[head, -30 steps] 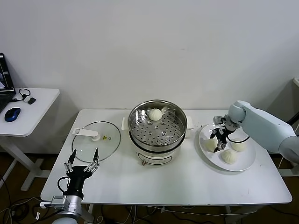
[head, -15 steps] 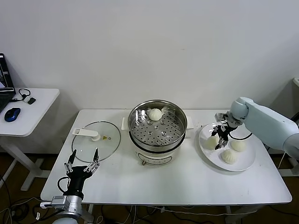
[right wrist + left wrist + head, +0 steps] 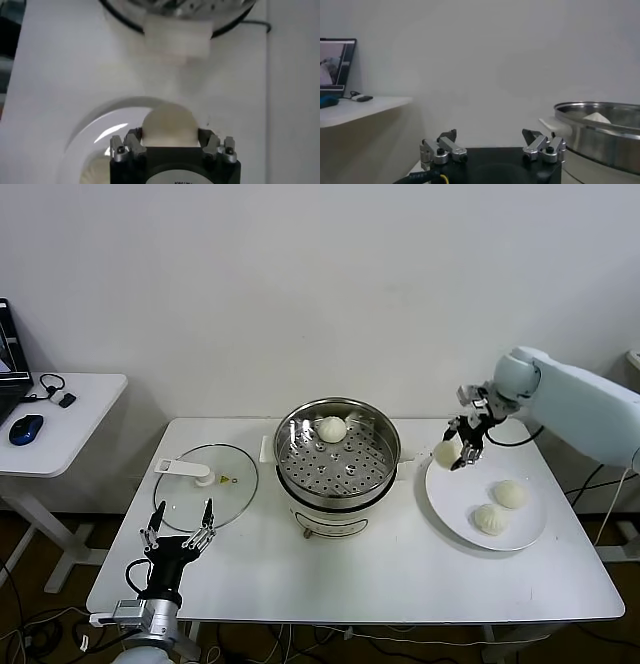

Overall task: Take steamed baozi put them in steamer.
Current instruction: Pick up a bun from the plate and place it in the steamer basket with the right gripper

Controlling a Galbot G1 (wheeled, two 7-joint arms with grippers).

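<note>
Right now the right gripper [image 3: 458, 452] hangs in the air to the right of the steamer [image 3: 337, 466], just over the far edge of the white plate [image 3: 455, 506]. Its fingers [image 3: 131, 146] pinch a steamed baozi [image 3: 446, 454] from both sides. The bun is round, soft-looking and cream-white, and in the right wrist view [image 3: 169, 126] it fills the space between the fingers.

No writing can be read on anything. The steamer is a round shiny steel pot with a tray full of little holes, sitting on a white base with a flat handle on each side. One bun [image 3: 331, 428] with a folded top sits at the back of the tray. The plate, right of the steamer, is smooth and round and holds two more buns [image 3: 509, 494] and [image 3: 490, 519].

A flat round glass lid [image 3: 206, 487] with a white knob lies left of the steamer on the white table [image 3: 350, 579]. The left gripper [image 3: 176, 524] waits in front of the lid, at the table's front edge, fingers [image 3: 443, 148] spread wide and holding nothing.
</note>
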